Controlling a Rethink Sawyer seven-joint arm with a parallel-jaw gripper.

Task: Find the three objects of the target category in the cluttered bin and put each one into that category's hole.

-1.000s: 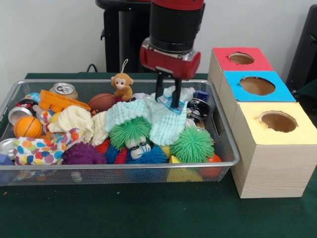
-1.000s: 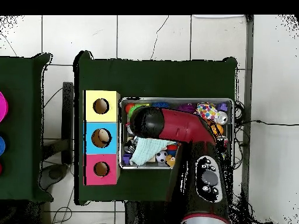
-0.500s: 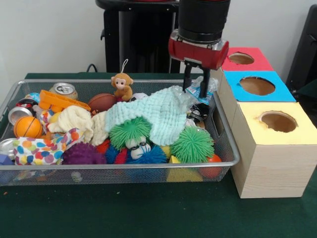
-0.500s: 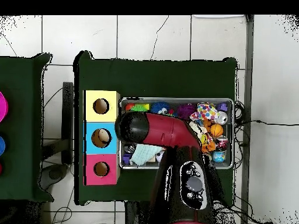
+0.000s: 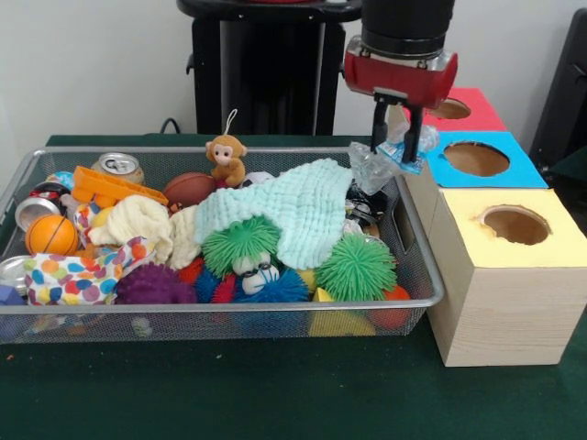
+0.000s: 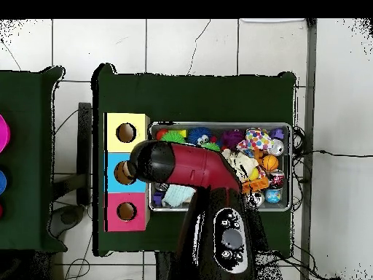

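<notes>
Crumpled clear plastic bottle with a blue label hangs from the claw (image 5: pixel 393 145), which is pinched on it just past the right end of the wire bin (image 5: pixel 417 275). The mint-green waffle cloth lies draped over the heap in the bin, across a green spiky ball (image 5: pixel 240 246) and beside another green spiky ball (image 5: pixel 357 267); no part of it is lifted clear.

Beside the bin stands a wooden box row with three holes: a red-topped hole (image 5: pixel 447 108) farthest back, a blue-topped hole (image 5: pixel 476 159) in the middle, and a yellow-topped hole (image 5: pixel 515 225) nearest. From the front the claw sits level with the seam between the red and blue tops, just left of the blue opening. From overhead the arm's round head covers the blue-topped hole (image 6: pixel 127 172), so I cannot see from there exactly where the bottle hangs.

My guess is the bottle is bound for the blue hole, which lies just to the right of the claw.
</notes>
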